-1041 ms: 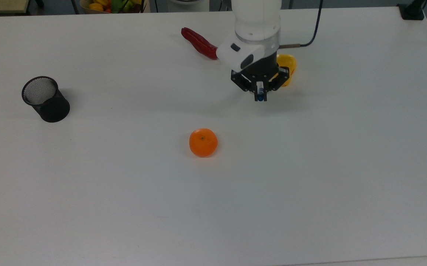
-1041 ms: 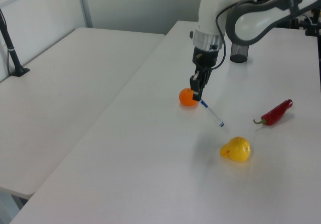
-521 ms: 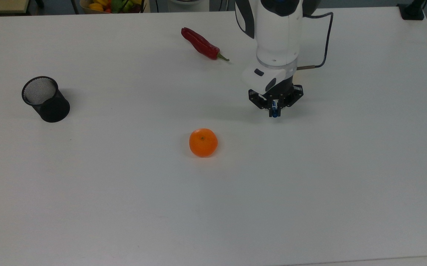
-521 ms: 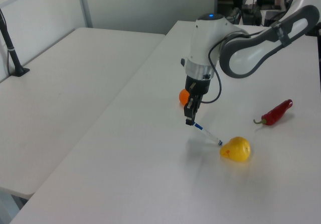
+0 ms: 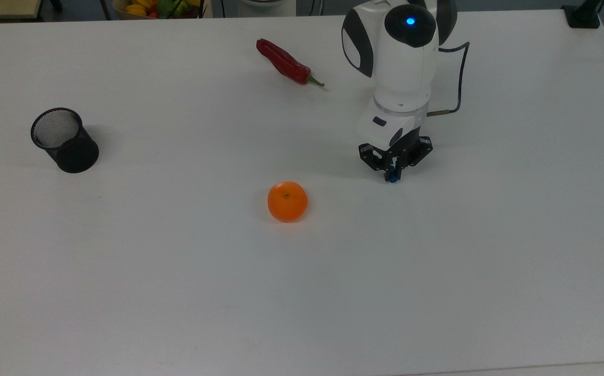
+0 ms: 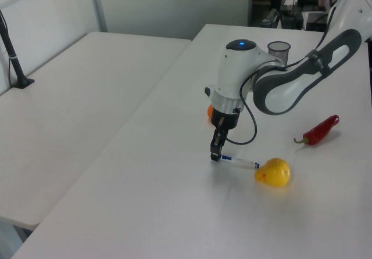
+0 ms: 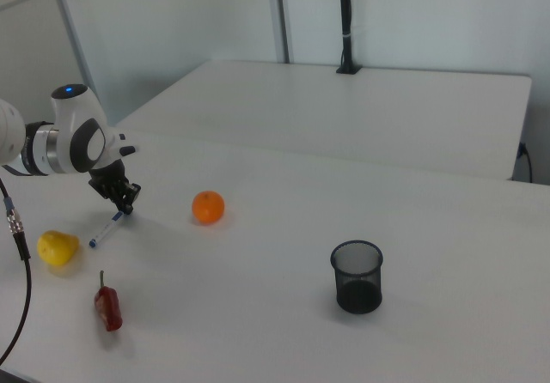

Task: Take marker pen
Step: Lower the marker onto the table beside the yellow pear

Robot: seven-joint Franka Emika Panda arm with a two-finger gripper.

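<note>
The marker pen [image 6: 239,162] is slim and white with blue ends. One end sits between the fingers of my gripper [image 6: 215,153], which is shut on it. The pen lies almost level, low over the white table [image 5: 437,271], and its free end reaches close to a yellow fruit [image 6: 273,172]. In the right view the marker pen [image 7: 106,229] slants down from the gripper [image 7: 127,203] toward the right view's lower left. From the top view, just a blue end of the marker pen [image 5: 393,178] shows under the gripper [image 5: 393,175].
An orange [image 5: 287,201] lies to the top view's left of the gripper. A red chili [image 5: 284,62] rests near the far edge, and a black mesh cup [image 5: 64,140] stands at the top view's left. A bowl of fruit [image 5: 161,8] sits beyond the far edge.
The arm has moved toward the top view's bottom right and lowered, carrying the marker pen. The pen hung steeply before and now lies nearly flat near the yellow fruit.
</note>
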